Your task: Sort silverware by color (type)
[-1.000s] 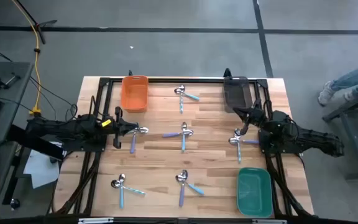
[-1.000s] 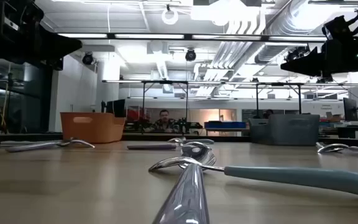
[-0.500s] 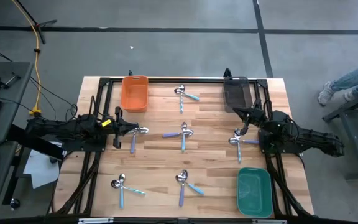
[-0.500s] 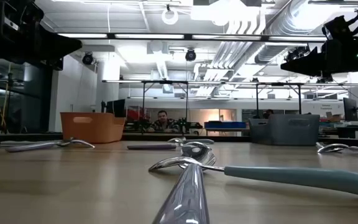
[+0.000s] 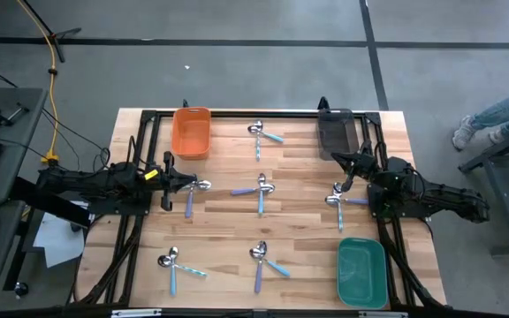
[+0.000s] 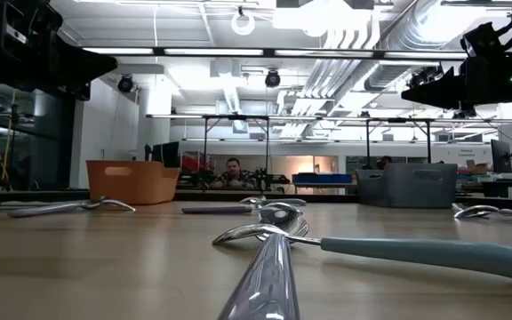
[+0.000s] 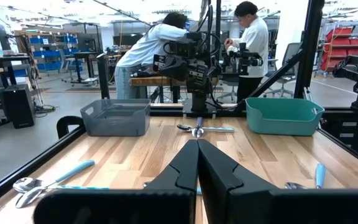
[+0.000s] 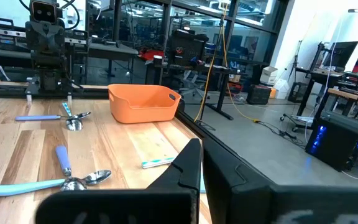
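The silverware lies in small crossed groups on the wooden table: at the far middle (image 5: 263, 134), the centre (image 5: 256, 188), the left (image 5: 193, 190), the right (image 5: 341, 199), the near left (image 5: 177, 263) and the near middle (image 5: 263, 258). All have shiny heads and blue, teal or purple handles. My left gripper (image 5: 173, 181) is shut and held level above the table's left side, beside the left group; its fingertips (image 7: 197, 144) are together. My right gripper (image 5: 343, 168) is shut and held level above the right side, near the right group; its fingertips (image 8: 201, 146) meet.
An orange bin (image 5: 192, 132) stands at the far left, a grey bin (image 5: 336, 131) at the far right, and a green bin (image 5: 361, 271) at the near right. A black frame (image 5: 237, 113) rims the table. People stand beyond the table (image 7: 166, 43).
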